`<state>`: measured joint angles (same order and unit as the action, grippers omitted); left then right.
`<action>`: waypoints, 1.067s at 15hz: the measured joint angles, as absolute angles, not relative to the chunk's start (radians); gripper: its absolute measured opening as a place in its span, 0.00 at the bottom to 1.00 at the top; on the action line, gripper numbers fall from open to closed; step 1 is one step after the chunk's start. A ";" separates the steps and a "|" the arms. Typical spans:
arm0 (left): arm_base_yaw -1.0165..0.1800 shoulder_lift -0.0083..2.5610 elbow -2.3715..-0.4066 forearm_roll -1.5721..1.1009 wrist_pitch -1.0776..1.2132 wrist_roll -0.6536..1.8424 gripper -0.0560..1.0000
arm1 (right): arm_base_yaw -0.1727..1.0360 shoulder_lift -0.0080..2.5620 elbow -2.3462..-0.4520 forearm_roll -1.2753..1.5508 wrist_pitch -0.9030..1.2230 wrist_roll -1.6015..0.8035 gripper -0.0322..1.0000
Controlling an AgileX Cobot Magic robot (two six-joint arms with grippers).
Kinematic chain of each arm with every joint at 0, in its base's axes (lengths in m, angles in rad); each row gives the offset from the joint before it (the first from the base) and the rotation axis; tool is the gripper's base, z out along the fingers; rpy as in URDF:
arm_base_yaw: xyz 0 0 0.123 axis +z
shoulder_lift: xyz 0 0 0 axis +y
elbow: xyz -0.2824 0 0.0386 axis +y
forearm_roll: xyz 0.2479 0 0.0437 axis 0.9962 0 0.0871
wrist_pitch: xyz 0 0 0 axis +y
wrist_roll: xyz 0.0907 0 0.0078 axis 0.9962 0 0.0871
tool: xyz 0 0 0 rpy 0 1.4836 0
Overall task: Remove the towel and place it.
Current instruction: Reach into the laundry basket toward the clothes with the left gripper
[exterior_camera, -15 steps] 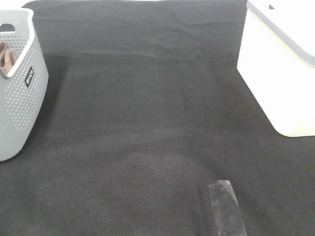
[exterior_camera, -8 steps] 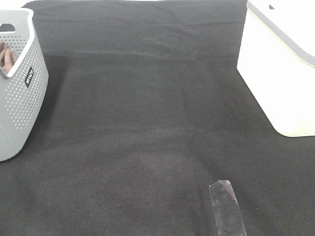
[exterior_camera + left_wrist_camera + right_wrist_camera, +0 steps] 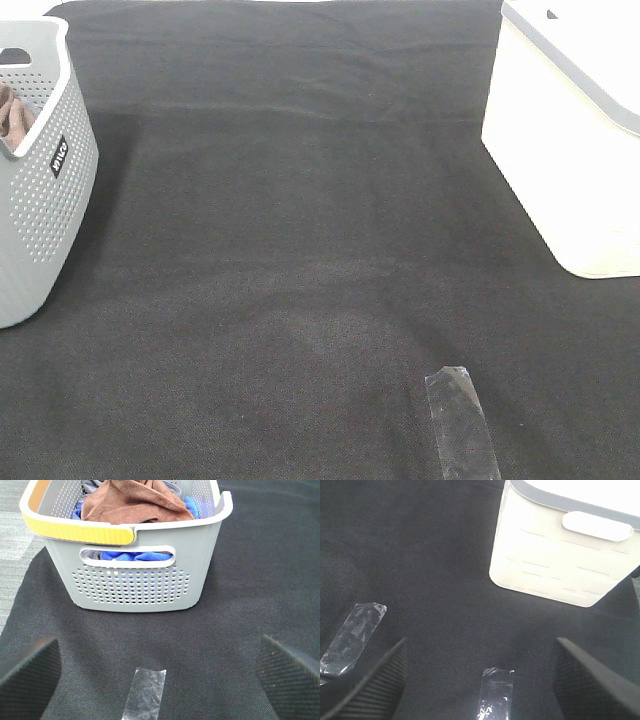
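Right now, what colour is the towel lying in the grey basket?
Rust-brown, plain. The towel shows best in the left wrist view.

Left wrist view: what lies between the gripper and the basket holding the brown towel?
A strip of clear tape on the black cloth, before the basket with the towel; otherwise bare, shown in the left wrist view.

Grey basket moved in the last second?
No. The basket keeps the same gap to the tape strip and the white bin in the high view.
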<state>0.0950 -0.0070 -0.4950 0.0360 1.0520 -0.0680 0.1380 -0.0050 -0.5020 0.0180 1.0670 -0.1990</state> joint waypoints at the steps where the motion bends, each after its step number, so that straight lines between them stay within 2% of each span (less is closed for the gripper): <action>1: 0.095 -0.007 -0.495 0.034 1.052 -0.051 0.99 | 0.138 -0.005 -0.502 0.018 1.067 -0.199 0.76; 9: 0.095 -0.007 -0.495 -0.014 1.052 0.051 0.99 | 0.138 -0.005 -0.502 0.018 1.067 -0.199 0.76; 12: 0.095 0.068 -0.561 -0.007 1.085 0.273 0.99 | 0.138 -0.005 -0.502 0.018 1.067 -0.199 0.76; 16: 0.095 0.414 -0.811 0.043 1.084 0.716 0.99 | 0.138 -0.005 -0.502 0.018 1.067 -0.199 0.76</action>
